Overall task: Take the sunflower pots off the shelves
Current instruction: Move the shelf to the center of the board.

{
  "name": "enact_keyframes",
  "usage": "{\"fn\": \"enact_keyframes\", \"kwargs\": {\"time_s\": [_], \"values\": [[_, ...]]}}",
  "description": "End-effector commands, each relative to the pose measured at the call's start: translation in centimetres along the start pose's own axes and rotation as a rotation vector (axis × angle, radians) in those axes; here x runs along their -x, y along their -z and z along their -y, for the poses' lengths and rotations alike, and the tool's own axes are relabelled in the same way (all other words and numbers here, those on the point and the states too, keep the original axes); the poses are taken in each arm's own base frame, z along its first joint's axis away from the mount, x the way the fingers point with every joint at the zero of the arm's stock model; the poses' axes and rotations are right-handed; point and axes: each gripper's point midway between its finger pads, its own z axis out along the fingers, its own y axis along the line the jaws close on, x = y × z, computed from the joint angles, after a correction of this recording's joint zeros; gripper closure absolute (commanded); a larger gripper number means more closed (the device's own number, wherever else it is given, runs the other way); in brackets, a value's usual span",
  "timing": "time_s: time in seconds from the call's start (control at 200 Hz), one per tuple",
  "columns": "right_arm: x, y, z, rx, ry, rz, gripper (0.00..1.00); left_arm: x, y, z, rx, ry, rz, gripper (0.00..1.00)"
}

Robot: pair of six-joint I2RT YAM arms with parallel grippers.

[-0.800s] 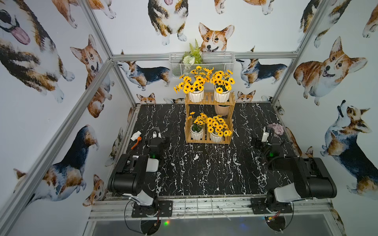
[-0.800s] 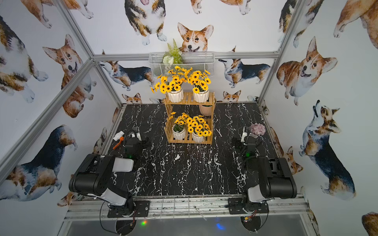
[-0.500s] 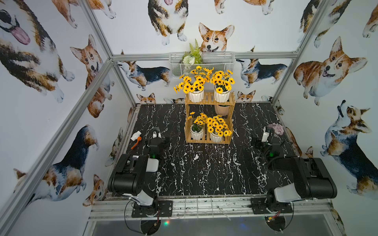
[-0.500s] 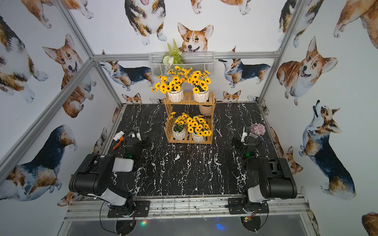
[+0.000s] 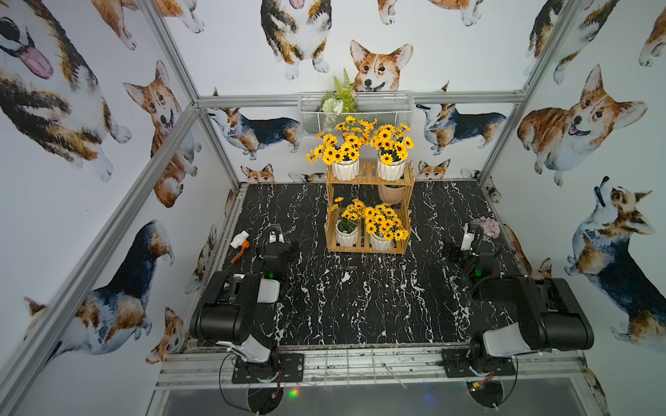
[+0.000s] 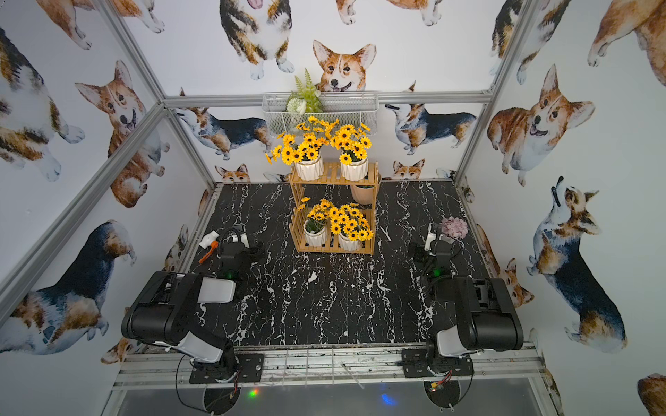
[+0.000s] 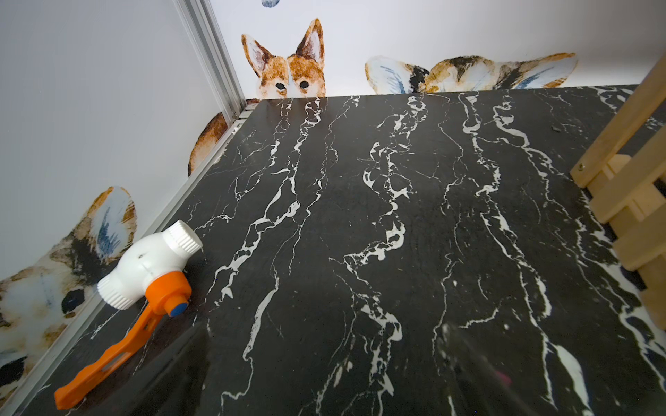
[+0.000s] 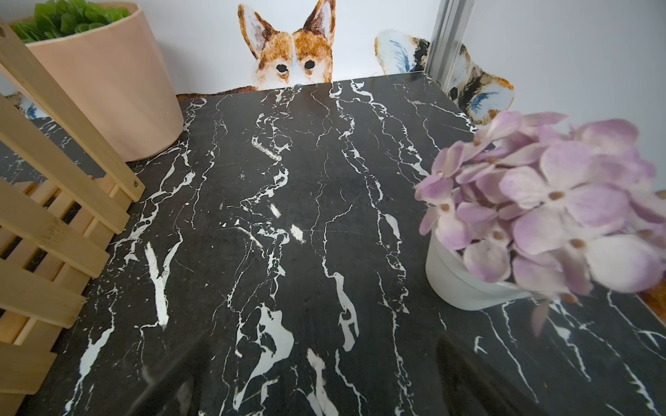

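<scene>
The shelves (image 5: 364,248), a two-tier slatted wooden rack, stand at the back middle of the black marble table. Two sunflower pots (image 5: 345,170) (image 5: 390,170) sit on the upper tier and two (image 5: 346,235) (image 5: 381,242) on the lower; both top views show them (image 6: 309,170). My left gripper (image 5: 277,246) rests low on the table, left of the rack and apart from it, open and empty, with its dark fingers (image 7: 173,363) wide apart. My right gripper (image 5: 465,249) rests to the rack's right, also open and empty (image 8: 320,381).
A white valve with an orange handle (image 7: 144,273) lies by the left wall beside my left gripper. A beige succulent pot (image 8: 108,83) stands behind the rack's right leg. A white pot of pale pink flowers (image 8: 468,284) is close beside my right gripper. A wire basket (image 5: 389,111) hangs on the back wall.
</scene>
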Motion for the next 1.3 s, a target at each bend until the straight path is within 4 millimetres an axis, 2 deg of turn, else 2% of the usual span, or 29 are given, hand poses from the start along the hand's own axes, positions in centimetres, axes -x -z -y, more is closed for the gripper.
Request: {"fn": "enact_keyframes", "kwargs": {"time_s": [0.0,0.09,0.18,0.27,0.305,0.42,0.501,0.541,0.601,0.621,0.686,0.801,1.001,1.076,1.176,1.291], "values": [[1.7,0.5,0.2,-0.027,-0.009,0.060,0.00,0.5,0.0,0.0,-0.003,0.008,0.018,0.00],[3.5,1.7,0.1,-0.076,0.023,0.045,0.00,0.5,0.1,-0.1,-0.001,0.010,0.022,0.00],[6.4,3.0,0.5,-0.155,-0.013,0.036,0.00,1.4,0.2,-0.3,0.006,0.011,0.013,0.00],[9.0,4.7,0.5,-0.195,-0.084,0.009,0.00,3.8,0.5,-1.0,0.050,0.002,-0.036,0.00],[10.5,6.1,0.4,-0.222,-0.102,0.027,0.00,4.7,0.7,-1.4,0.063,-0.004,-0.052,0.00],[13.8,9.1,0.3,-0.227,-0.231,0.117,0.00,8.7,2.6,-2.4,0.083,0.028,-0.023,0.00],[14.9,11.2,1.1,-0.217,-0.413,0.215,0.00,11.0,4.3,-1.4,-0.008,0.072,0.002,0.00],[15.5,12.0,0.6,-0.126,-0.466,0.256,0.00,11.8,5.1,-0.6,-0.073,0.085,0.005,0.00],[16.6,13.2,-2.7,0.150,-0.371,0.290,0.00,12.8,6.3,0.8,-0.172,0.093,-0.004,0.00],[16.8,13.5,-3.0,0.172,-0.374,0.305,0.00,13.0,6.6,1.1,-0.196,0.099,-0.011,0.00],[16.5,13.5,-2.4,0.130,-0.434,0.273,0.00,13.7,7.9,2.3,-0.288,0.120,-0.033,0.01],[15.1,12.8,-2.4,0.044,-0.353,0.082,0.00,14.7,10.6,3.8,-0.417,0.141,-0.056,0.03],[13.7,12.6,-3.0,-0.023,-0.289,-0.051,0.00,15.8,14.7,3.6,-0.487,0.136,-0.027,0.03],[13.3,12.3,-3.5,0.000,-0.264,-0.082,0.00,16.0,15.7,3.9,-0.518,0.142,-0.011,0.02],[12.4,11.8,-4.5,0.041,-0.223,-0.138,0.00,15.2,16.0,4.7,-0.538,0.127,-0.056,0.05],[11.4,11.3,-5.3,0.066,-0.224,-0.194,0.01,14.8,17.1,6.4,-0.585,0.089,-0.085,0.07]]}}
